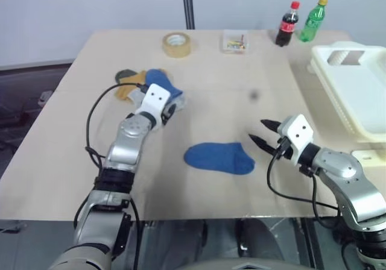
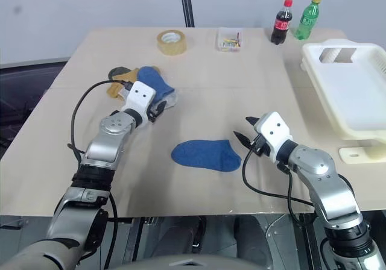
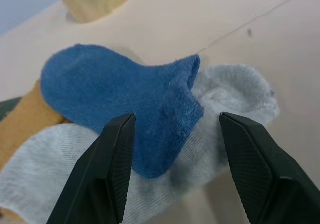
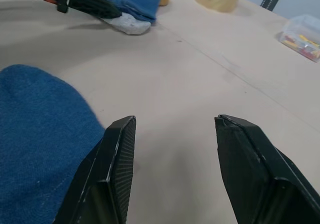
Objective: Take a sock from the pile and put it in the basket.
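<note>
The pile (image 1: 145, 84) of socks lies at the table's left rear: a blue sock (image 3: 125, 94) on top of a light grey one (image 3: 225, 94), with mustard yellow (image 1: 134, 82) and dark (image 1: 125, 75) ones behind. My left gripper (image 3: 175, 119) is open at the pile's near edge, its fingers standing either side of the blue sock's cuff. A second blue sock (image 1: 218, 158) lies flat alone at the table's middle. My right gripper (image 1: 260, 131) is open just right of it, holding nothing. The white basket (image 2: 310, 65) stands at the right edge.
A tape roll (image 1: 176, 44), a small clear box of coloured bits (image 1: 234, 41), a cola bottle (image 1: 287, 24) and a green bottle (image 1: 313, 20) stand along the far edge. A dark pole (image 1: 188, 5) rises behind the table.
</note>
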Robot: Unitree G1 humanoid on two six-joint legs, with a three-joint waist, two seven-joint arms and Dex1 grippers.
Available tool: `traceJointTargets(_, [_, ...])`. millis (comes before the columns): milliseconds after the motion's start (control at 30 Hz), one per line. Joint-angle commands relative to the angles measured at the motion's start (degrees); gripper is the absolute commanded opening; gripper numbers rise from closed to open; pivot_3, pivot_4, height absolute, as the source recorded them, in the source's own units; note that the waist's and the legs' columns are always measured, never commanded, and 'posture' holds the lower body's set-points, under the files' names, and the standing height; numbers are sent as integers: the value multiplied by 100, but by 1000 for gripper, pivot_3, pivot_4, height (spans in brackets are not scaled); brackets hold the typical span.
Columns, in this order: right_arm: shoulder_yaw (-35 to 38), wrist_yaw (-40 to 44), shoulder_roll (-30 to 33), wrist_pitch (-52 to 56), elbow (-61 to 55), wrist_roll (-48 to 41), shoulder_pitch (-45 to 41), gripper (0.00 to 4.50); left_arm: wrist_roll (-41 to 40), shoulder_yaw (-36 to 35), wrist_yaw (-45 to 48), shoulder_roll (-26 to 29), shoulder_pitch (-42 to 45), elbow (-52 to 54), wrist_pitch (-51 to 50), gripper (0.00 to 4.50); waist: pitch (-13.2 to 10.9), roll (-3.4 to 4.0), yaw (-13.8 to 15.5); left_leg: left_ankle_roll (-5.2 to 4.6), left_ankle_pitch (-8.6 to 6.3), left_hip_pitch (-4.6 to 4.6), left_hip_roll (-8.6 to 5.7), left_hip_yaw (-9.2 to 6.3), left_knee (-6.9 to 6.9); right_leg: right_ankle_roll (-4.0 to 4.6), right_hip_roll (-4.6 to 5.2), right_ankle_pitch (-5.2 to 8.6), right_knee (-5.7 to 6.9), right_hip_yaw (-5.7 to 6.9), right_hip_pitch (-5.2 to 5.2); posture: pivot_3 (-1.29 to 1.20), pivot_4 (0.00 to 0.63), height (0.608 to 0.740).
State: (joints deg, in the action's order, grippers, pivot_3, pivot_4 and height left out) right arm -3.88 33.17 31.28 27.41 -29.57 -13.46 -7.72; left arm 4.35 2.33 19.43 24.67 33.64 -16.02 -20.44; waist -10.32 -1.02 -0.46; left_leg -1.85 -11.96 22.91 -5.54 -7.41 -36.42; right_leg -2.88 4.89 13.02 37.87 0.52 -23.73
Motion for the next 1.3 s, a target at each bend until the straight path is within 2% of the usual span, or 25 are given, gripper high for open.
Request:
traceJointTargets(33, [116,-12,35,-26,-221,-21,-46,2608,35,-59,-117,-36,185,-48,235,1786,0,0,-1,0,0,0,0,0,0,0,1,0,0,0,0,0,150,740])
traceJointTargets(67, [127,-13,37,-23,-234,-27,-32,2608,31,-57,-106,-38,186,-47,249,1572,0,0,-1,0,0,0,0,-1,0,0,1,0,0,0,0,0,150,740])
traceJointTargets(100, [136,-12,42,-24,-248,-31,-16,2608,25,-52,-86,-36,182,-40,262,1017,0,0,-1,1,0,0,0,-1,0,0,1,0,0,0,0,0,150,740])
traceJointTargets(200, [155,-4,45,-33,-270,-48,11,2608,15,-44,-41,-21,157,11,294,41,0,0,-1,0,0,0,0,-1,0,0,2,0,0,0,0,0,150,740])
traceJointTargets(433, [240,37,-37,-102,-292,-227,-42,2608,-92,-58,238,71,104,448,246,41,0,0,-1,1,0,0,0,-1,0,0,2,0,0,0,0,0,150,740])
traceJointTargets(533, [415,13,-109,-7,-290,-472,-148,3466,-139,-50,374,67,159,654,157,0,0,0,1,0,0,0,0,-1,0,0,2,0,0,0,0,0,150,740])
traceJointTargets(600, [426,-4,-103,-30,-293,-484,-178,4453,-177,-38,448,57,214,755,71,0,0,0,0,0,0,0,0,-1,0,0,2,0,0,0,1,0,150,740])
traceJointTargets(800, [495,-179,-144,-156,-359,-408,-116,4453,-437,220,799,-273,328,1341,-749,0,0,0,9,0,0,1,-1,-1,0,0,-1,0,0,1,1,0,150,740])
traceJointTargets(933, [641,-369,-127,-170,-422,-326,-10,4453,-621,710,1036,-737,368,1799,-1533,0,0,0,52,0,0,2,-8,-3,-1,-2,0,0,-1,4,5,0,150,740])
traceJointTargets(1033, [756,-493,-99,-117,-473,-260,82,4453,-621,1154,1096,-1236,594,1510,-1697,0,0,0,42,2,2,1,-7,-2,-1,-3,-2,0,-1,2,4,0,150,740])
traceJointTargets(1167, [866,-648,-85,25,-487,-213,184,4453,-699,1355,1104,-1933,1059,888,-1641,0,0,0,104,0,1,1,-6,-1,-4,-5,-6,1,1,2,6,0,150,740])
traceJointTargets(1267, [942,-812,-142,353,-551,-308,244,4453,-758,1204,1090,-2079,1360,577,-1647,0,0,0,81,-1,0,0,-5,5,-6,-18,-6,8,0,-2,6,0,150,740])
traceJointTargets(1300, [957,-856,-177,476,-582,-377,259,4500,-820,1085,1108,-2034,1411,569,-1671,634,0,0,63,-1,0,0,1,8,-6,-17,-3,8,1,-5,5,0,150,740])
